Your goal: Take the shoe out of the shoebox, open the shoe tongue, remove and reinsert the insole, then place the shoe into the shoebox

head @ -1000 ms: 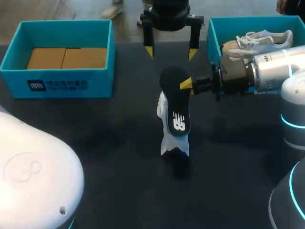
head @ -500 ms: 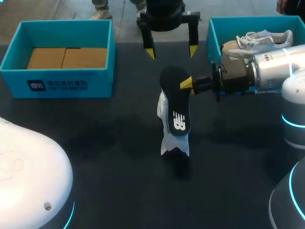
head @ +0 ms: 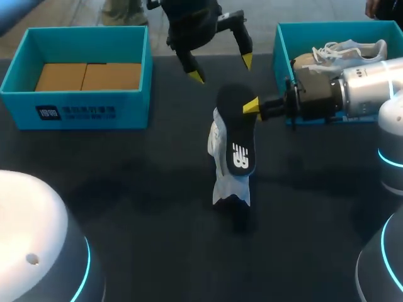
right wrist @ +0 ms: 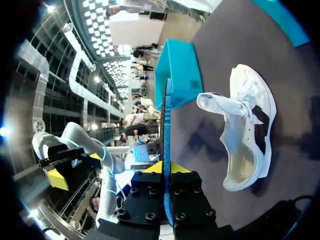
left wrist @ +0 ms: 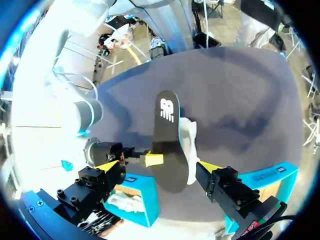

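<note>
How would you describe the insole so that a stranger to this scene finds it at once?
Look at the middle of the dark table, where a white shoe rests. Close over it, the right gripper pinches the insole. It alone is flat, black and foot-shaped, with a white logo.

1. The shoe [head: 228, 179] stands at the middle of the table [head: 138, 214].
2. The insole [head: 238, 135] is over the shoe and in front of it, running from 12 to 6 o'clock.
3. The right gripper [head: 250, 106] comes in from 3 o'clock. The insole's 12 o'clock end sits between its fingers, touched from both sides.
4. The left gripper [head: 221, 69] is at 12 o'clock from the shoe, behind the insole and apart from it, with its fingers spread.
5. The left box [head: 75, 112] is at 10 o'clock, well apart from the shoe, with cardboard [head: 88, 75] in it.
6. The right box [head: 281, 44] is at 2 o'clock, behind the right gripper, with a second shoe [head: 352, 49] in it.
</note>
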